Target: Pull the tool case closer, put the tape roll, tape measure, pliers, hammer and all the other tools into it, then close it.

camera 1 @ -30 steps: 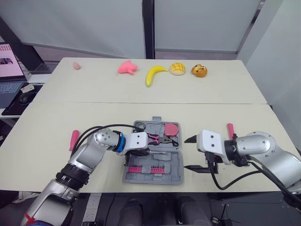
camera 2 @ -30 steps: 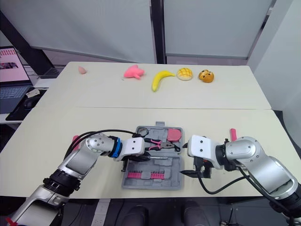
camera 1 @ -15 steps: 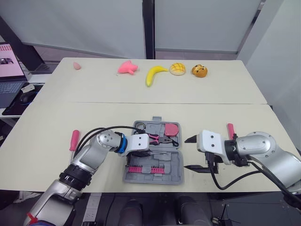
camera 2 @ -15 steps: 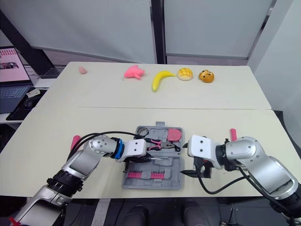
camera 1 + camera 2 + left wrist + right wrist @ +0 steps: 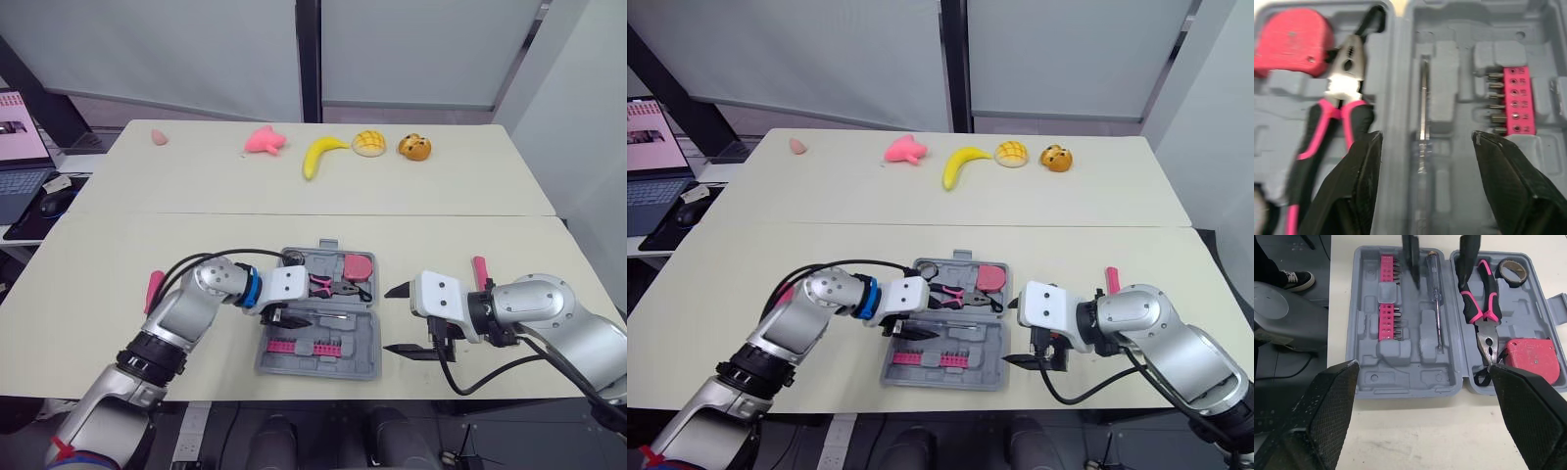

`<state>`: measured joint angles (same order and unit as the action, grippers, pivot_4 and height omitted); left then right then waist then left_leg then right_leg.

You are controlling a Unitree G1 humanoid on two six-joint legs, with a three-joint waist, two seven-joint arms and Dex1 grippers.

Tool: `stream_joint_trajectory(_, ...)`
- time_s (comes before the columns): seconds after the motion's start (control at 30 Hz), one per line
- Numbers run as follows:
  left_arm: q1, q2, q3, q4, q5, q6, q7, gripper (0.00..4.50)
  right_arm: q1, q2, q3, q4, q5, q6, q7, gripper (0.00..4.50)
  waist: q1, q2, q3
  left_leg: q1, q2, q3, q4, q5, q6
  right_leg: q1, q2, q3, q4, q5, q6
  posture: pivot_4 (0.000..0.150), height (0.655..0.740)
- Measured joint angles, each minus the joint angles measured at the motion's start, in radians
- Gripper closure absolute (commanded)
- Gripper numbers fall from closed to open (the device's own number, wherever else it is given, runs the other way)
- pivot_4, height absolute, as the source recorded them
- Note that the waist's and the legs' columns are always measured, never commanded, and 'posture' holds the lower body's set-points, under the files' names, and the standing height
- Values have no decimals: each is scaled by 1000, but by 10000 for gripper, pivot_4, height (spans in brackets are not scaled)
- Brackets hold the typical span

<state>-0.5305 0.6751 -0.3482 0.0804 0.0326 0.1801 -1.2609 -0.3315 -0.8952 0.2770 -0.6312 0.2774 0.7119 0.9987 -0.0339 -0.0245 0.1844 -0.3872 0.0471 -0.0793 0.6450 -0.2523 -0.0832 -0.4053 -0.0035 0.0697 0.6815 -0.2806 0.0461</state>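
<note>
**Tool case** [image 5: 318, 338]: grey, lying open at the near edge of the surface [image 5: 441, 235], between the two grippers.
- Far half:
  - black tape roll [image 5: 1512, 271]
  - pink-handled pliers [image 5: 1484, 313]
  - red tape measure [image 5: 1530, 357], with raised lettering on its face that is too small to read
- Near half:
  - clear-handled screwdriver [image 5: 1435, 293], seated in its slot beside the hinge
  - pink bit holders [image 5: 1387, 298], where the bit markings are not legible

**Left gripper** [image 5: 1425, 139]: over the case above the screwdriver, jaws part open and holding nothing.

**Right gripper** [image 5: 390, 320]: just beside the case's right edge, jaws wide and empty.

**Outside the case**
- Pink-handled tool [image 5: 154, 289], on the surface left of the left arm.
- Second pink-handled tool [image 5: 479, 269], behind the right arm.
</note>
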Motion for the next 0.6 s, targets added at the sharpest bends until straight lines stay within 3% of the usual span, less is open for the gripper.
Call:
stream_joint_trajectory(0.03, -2, 7, 13, 0, -16, 4, -10, 15199, 0, 0, 0, 0, 1, 0, 0, 0, 0, 0, 0, 0, 0, 0, 0, 0, 0, 0, 0, 0, 0, 0, 0, 1500, 7255)
stream_joint_trajectory(0.13, -8, 11, 33, 11, -44, -2, -22, 21572, 0, 0, 0, 0, 2, 0, 0, 0, 1, 0, 0, 0, 0, 0, 0, 0, 0, 0, 0, 0, 0, 0, 0, 1500, 7255)
stream_joint_trajectory(0.37, -33, 18, 29, 98, -48, -43, -63, 44257, 0, 2, 0, 0, 2, 0, 0, 0, 0, 0, 0, 0, 0, 0, 0, 0, 0, 0, 0, 0, 0, 0, 0, 1500, 7255)
stream_joint_trajectory(0.6, -33, 4, -15, 133, -14, -62, -76, 44842, 0, 8, 0, 0, 1, 0, -3, 0, 1, 0, 0, 0, 0, 0, 0, 0, 0, 0, 0, 0, 0, 0, 0, 1500, 7255)
